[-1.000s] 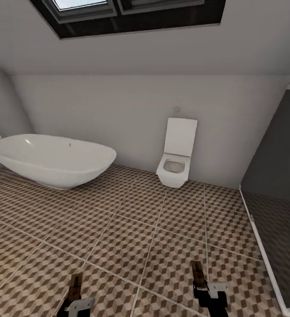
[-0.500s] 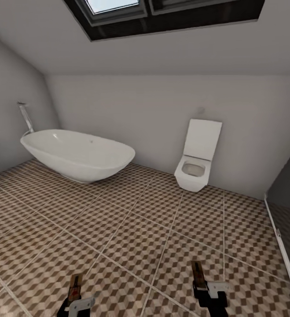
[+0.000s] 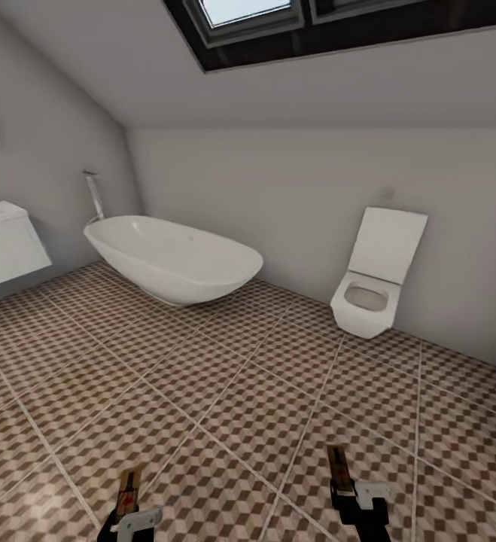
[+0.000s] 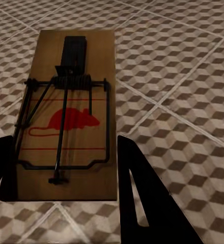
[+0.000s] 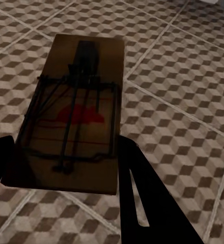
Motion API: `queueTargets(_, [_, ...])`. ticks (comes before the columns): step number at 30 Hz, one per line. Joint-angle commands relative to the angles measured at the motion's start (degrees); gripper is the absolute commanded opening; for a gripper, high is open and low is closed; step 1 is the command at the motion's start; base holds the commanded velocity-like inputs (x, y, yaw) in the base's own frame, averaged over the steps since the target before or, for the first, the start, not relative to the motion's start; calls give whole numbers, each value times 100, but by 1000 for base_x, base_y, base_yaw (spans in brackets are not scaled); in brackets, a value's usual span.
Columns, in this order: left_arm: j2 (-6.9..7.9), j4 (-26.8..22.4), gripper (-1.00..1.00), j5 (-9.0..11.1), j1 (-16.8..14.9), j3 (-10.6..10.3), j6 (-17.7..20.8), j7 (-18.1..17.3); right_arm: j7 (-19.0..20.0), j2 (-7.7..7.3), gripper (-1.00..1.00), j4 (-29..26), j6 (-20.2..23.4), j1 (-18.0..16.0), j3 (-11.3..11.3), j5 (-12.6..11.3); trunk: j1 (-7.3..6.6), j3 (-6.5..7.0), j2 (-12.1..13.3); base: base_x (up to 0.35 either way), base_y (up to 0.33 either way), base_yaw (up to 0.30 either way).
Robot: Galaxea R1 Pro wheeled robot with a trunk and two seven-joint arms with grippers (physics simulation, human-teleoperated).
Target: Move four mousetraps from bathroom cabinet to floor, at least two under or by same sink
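Left gripper [image 4: 61, 173]: fingers clamped on the near end of a mousetrap [image 4: 66, 109]; board juts out flat beyond the fingertips, above the bathroom floor [image 4: 183, 76]. Right gripper [image 5: 61, 175]: same hold on a second mousetrap [image 5: 74, 109]. Sink [image 3: 3, 241] well ahead on the left side. Judgement: thin wooden boards, light, stiff, smooth-edged. Grip the long edges, clear of the sprung wire bar.

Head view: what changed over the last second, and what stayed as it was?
The camera swung left: bathtub and toilet slid right in frame, and the sink came in at the left edge. Nothing was taken or released: each gripper, left and right, kept its mousetrap.
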Motion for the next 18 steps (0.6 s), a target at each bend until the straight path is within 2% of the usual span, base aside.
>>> queueTargets(1, [-2, 6, -100, 21, -5, -50, -9, 45, 0, 3, -100, 3, -19, -2, -27, 41, 0, -5, -2, 0, 0, 288])
queueTargets(18, [-2, 6, -100, 21, -5, -53, -9, 45, 1, 4, -100, 3, -20, -2, -27, 41, 0, -5, -2, 0, 0, 288])
